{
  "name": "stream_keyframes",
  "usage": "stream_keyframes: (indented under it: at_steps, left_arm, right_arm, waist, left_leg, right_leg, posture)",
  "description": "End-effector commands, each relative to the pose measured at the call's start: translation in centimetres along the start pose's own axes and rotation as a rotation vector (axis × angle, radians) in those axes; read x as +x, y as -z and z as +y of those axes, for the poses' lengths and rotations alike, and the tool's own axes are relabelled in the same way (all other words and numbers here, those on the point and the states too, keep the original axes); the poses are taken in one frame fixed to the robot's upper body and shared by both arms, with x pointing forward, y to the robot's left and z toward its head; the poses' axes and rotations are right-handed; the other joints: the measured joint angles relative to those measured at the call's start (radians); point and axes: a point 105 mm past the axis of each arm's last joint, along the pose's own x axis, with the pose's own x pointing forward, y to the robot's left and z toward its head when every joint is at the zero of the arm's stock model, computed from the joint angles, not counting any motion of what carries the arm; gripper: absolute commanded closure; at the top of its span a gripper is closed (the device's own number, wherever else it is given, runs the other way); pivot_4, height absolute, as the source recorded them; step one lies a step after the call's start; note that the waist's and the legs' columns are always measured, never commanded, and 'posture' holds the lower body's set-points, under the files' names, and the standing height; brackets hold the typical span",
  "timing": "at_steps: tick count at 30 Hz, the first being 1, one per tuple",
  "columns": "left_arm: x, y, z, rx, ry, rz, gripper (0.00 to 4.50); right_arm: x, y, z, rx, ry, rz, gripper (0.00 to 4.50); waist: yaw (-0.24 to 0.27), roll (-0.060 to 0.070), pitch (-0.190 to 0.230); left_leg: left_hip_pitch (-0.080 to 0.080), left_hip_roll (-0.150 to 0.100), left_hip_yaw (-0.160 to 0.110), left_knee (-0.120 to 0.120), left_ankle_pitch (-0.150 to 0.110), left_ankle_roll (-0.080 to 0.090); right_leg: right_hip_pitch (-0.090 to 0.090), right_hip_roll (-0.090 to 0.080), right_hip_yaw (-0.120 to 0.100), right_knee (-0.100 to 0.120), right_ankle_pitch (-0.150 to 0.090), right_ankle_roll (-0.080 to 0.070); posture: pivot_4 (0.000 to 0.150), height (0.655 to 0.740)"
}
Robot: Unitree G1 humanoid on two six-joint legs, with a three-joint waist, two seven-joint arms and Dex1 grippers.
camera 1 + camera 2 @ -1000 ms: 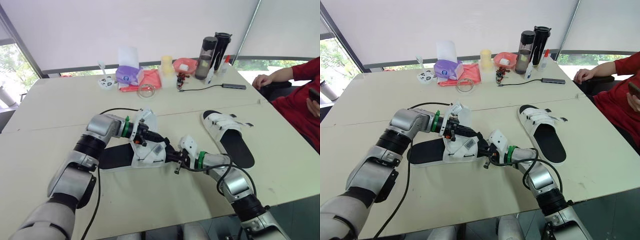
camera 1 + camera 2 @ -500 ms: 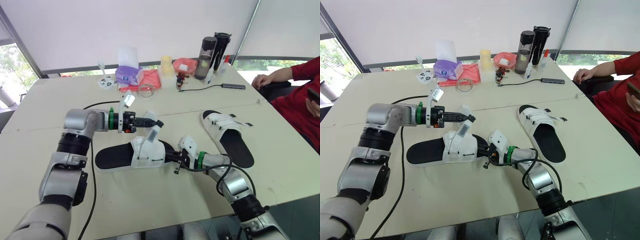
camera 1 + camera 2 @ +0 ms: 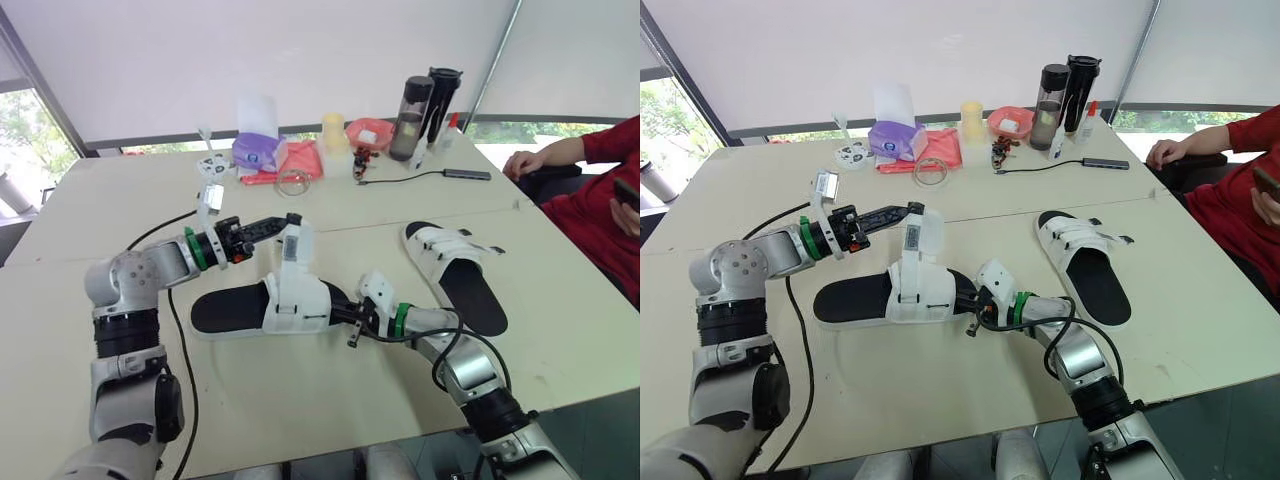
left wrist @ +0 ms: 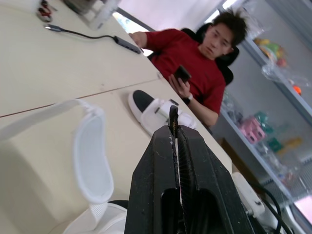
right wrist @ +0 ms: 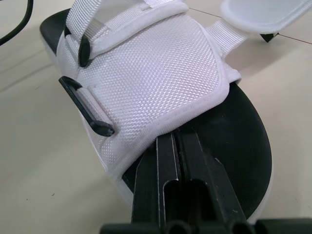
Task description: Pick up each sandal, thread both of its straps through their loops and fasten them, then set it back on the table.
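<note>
Centre sandal: white woven-fabric sandal with a black sole (image 3: 270, 310), lying flat on the pale beige surface (image 3: 300, 400) at centre of frame, upper toward the right end.
Raised strap: wide white strap with a rounded end (image 3: 292, 243), standing upright above the upper of the centre sandal; threaded through its loop, not fastened.
Open loop: black plastic loop (image 5: 87, 111) on the side of the white upper; no strap through it in the right wrist view.
Left pincer (image 3: 284, 220): fingers pressed together, tips at the top of the raised strap. In the left wrist view, strap just beside the tips and nothing visible between them; no grip on the strap.
Right pincer (image 3: 347, 316): closed on the edge of the white upper, over the black sole; judged to be steadying the centre sandal.
Right-hand sandal: second white and black sandal (image 3: 455, 268), right of centre, flat on the surface, well apart from both pincers. Straps lying flat across the upper; judged fastened, not certain.
Done: probably the right-hand sandal.
In hand: nothing in the left pincer.
Left to do: fold the raised strap back and press down; thread the other strap through its loop and fasten it; release the sandal on the surface.
</note>
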Motion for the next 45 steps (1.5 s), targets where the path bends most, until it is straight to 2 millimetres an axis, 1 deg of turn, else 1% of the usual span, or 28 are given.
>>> stream_keyframes:
  at_steps: [1, 6, 11, 19, 22, 26, 31, 37, 42, 43, 45]
  left_arm:
    - [-0.7, -2.3, -0.6, 0.044, -0.004, -0.116, 4.44]
    - [-0.7, -1.4, 0.4, 0.014, -0.050, -0.104, 4.44]
    - [-0.5, 0.3, 2.3, -0.023, -0.126, -0.058, 4.44]
    - [-0.3, 2.0, 4.4, -0.045, -0.205, -0.016, 4.44]
    - [0.2, 2.8, 5.2, -0.061, -0.215, -0.004, 4.44]
    - [0.3, 3.5, 6.3, -0.097, -0.233, 0.011, 4.44]
    - [0.1, 4.8, 7.3, -0.137, -0.254, 0.053, 4.44]
    - [-0.4, 5.5, 8.4, -0.171, -0.294, 0.058, 4.44]
    - [-0.3, 6.2, 8.5, -0.198, -0.292, 0.086, 4.44]
    - [-0.3, 6.4, 8.2, -0.206, -0.272, 0.094, 3.87]
    - [-0.3, 6.5, 7.7, -0.206, -0.243, 0.105, 3.08]
  right_arm:
    - [-0.1, 5.8, 1.4, 0.091, -0.030, 0.210, 4.50]
    - [-0.2, 5.9, 1.5, 0.090, -0.031, 0.211, 4.50]
    - [-0.2, 6.0, 1.6, 0.090, -0.032, 0.212, 4.50]
    - [-0.2, 6.0, 1.7, 0.091, -0.031, 0.209, 4.50]
    - [-0.1, 5.9, 1.8, 0.093, -0.033, 0.207, 4.50]
    - [-0.1, 5.8, 1.7, 0.092, -0.028, 0.206, 4.50]
    - [-0.3, 6.0, 1.8, 0.095, -0.023, 0.208, 4.50]
    - [-0.2, 6.0, 1.8, 0.097, -0.020, 0.207, 4.50]
    - [-0.2, 5.9, 1.7, 0.094, -0.018, 0.206, 4.50]
    - [-0.2, 5.9, 1.7, 0.093, -0.018, 0.206, 4.50]
    - [-0.2, 5.9, 1.7, 0.092, -0.018, 0.206, 4.50]
  waist:
    - [0.000, 0.000, 0.000]
    - [-0.001, 0.000, 0.000]
    - [-0.001, 0.000, 0.000]
    - [-0.001, 0.000, 0.000]
    - [-0.001, 0.000, 0.000]
    - [-0.001, -0.001, -0.001]
    - [-0.001, -0.001, -0.001]
    - [0.000, -0.001, -0.001]
    - [0.000, -0.001, -0.001]
    - [-0.001, -0.001, -0.001]
    - [-0.001, -0.001, -0.001]
  left_leg:
    - [0.000, 0.000, 0.000, 0.000, 0.000, 0.000]
    - [0.000, 0.000, 0.000, 0.000, 0.000, 0.000]
    - [0.000, 0.000, 0.001, 0.000, 0.000, 0.000]
    - [0.000, 0.000, 0.001, -0.001, 0.000, 0.000]
    - [0.000, 0.000, 0.001, -0.001, 0.000, 0.000]
    - [0.000, 0.000, 0.001, -0.001, 0.000, 0.000]
    - [0.000, 0.000, 0.001, -0.001, 0.000, 0.000]
    - [0.000, 0.000, 0.001, -0.001, 0.000, -0.001]
    - [0.000, 0.000, 0.001, -0.001, -0.001, -0.002]
    - [0.001, 0.000, 0.001, -0.001, -0.001, -0.003]
    - [0.001, 0.000, 0.001, -0.001, -0.002, -0.003]
  right_leg:
    - [0.000, 0.000, 0.000, 0.000, 0.000, 0.000]
    - [0.000, 0.000, 0.000, 0.000, 0.000, 0.000]
    - [0.000, 0.000, 0.000, 0.000, 0.000, 0.000]
    - [0.000, 0.000, 0.000, -0.002, 0.000, 0.000]
    - [0.001, 0.000, 0.000, -0.002, 0.000, 0.000]
    - [0.001, 0.000, 0.000, -0.002, 0.000, 0.000]
    - [0.001, 0.000, 0.000, -0.002, 0.000, 0.000]
    - [0.001, -0.001, 0.000, -0.002, 0.000, 0.000]
    - [0.001, -0.001, 0.000, -0.002, 0.000, 0.000]
    - [0.001, -0.001, 0.000, -0.002, 0.000, 0.000]
    - [0.001, -0.001, 0.000, -0.002, 0.000, 0.000]
  posture:
    - [0.150, 0.7400]
    - [0.150, 0.7400]
    - [0.150, 0.7400]
    - [0.150, 0.7400]
    - [0.150, 0.7400]
    - [0.150, 0.7400]
    - [0.150, 0.7400]
    - [0.150, 0.7400]
    - [0.150, 0.7400]
    - [0.150, 0.7400]
    - [0.150, 0.7400]
